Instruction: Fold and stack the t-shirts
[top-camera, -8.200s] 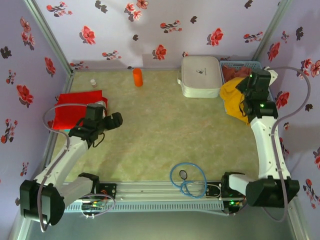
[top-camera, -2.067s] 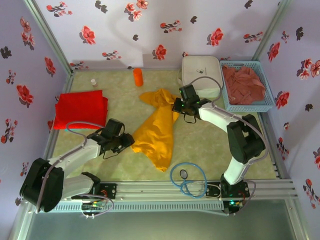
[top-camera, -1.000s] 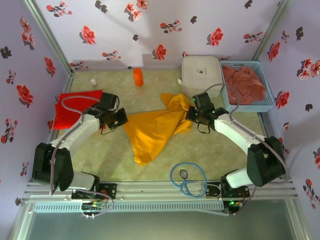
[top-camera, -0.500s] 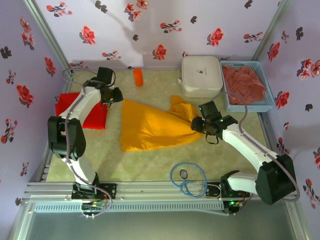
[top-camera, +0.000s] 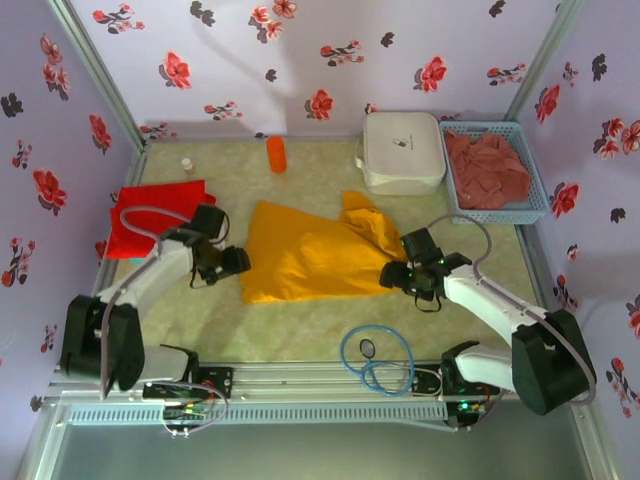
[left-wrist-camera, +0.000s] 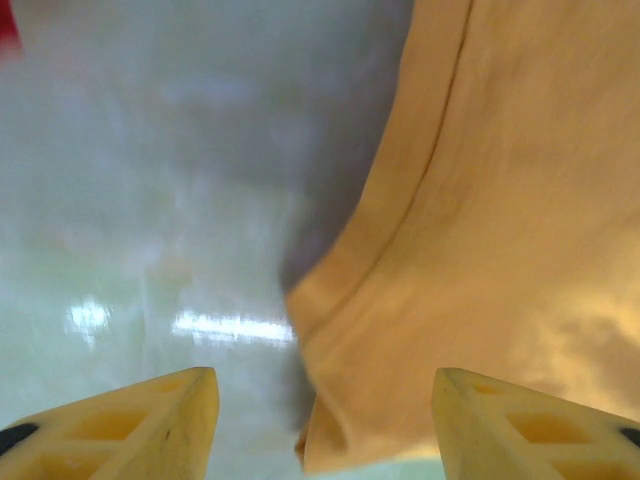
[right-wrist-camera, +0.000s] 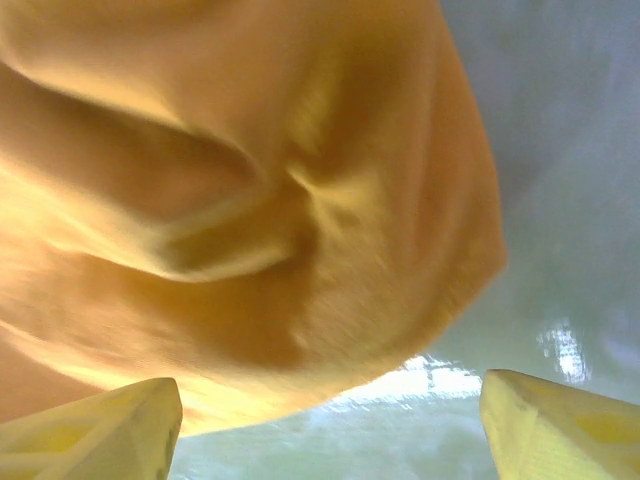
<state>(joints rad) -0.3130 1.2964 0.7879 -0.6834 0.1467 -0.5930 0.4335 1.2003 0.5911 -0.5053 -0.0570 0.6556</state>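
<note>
Two grippers, both with jaws apart and empty: left gripper (top-camera: 236, 262) at the left edge of the golden-yellow t-shirt (top-camera: 310, 255), right gripper (top-camera: 396, 277) at its right end. Three t-shirts in all. The yellow one lies mid-table, long axis left-right, tapering rightward. The red t-shirt (top-camera: 150, 215) lies at the left edge. The pink t-shirt (top-camera: 490, 165) is bunched in the blue basket (top-camera: 495, 214), far right.

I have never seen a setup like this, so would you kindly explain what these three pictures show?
Two robot arms stand at the near edge of a table. One picture looks down from above; the two close-ups come from wrist cameras. A yellow shirt lies spread on it, a folded red shirt to its left, a pink shirt in the blue basket beside a white case. The left end effector and right end effector sit at the yellow shirt's ends, both open, holding nothing.
</note>
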